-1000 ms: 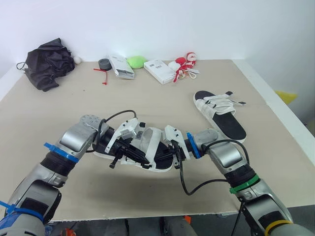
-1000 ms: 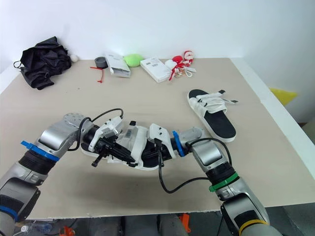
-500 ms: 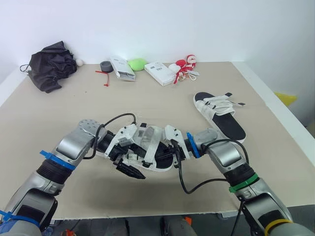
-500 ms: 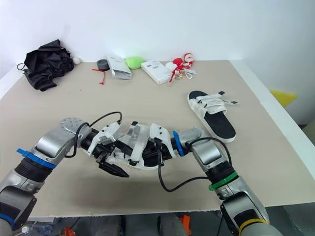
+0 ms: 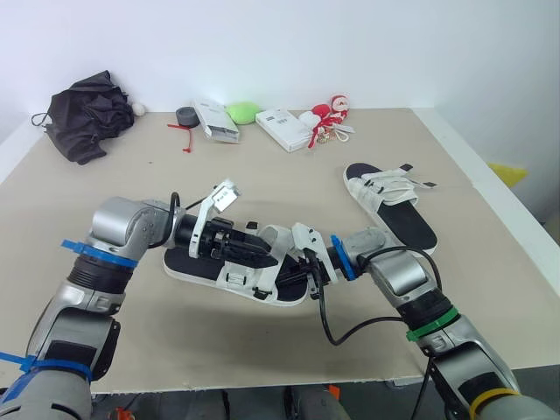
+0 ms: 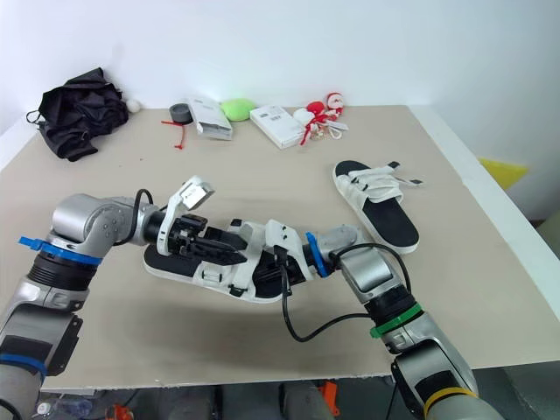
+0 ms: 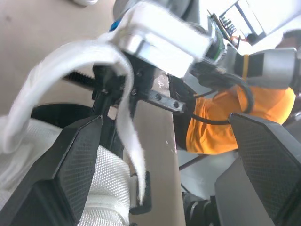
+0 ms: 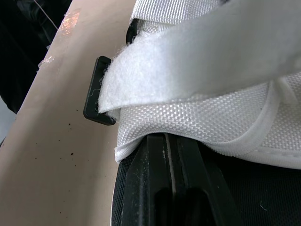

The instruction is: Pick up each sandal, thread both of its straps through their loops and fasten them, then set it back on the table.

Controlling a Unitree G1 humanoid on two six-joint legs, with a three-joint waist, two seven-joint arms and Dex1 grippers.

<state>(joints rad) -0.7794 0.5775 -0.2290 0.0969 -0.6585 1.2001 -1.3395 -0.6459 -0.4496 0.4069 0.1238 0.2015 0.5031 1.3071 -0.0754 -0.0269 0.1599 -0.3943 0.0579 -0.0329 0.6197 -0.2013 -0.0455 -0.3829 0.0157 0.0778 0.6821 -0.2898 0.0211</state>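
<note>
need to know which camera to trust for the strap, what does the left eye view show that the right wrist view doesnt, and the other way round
Left eye view adds: the wider table, the second sandal lying to the right, a black cloth bundle at the far edge, and the left end effector, open at the near sandal. Right wrist view adds: the black loop up close, with the white strap end lying against it. Both: the near sandal and the right end effector, shut.
</note>
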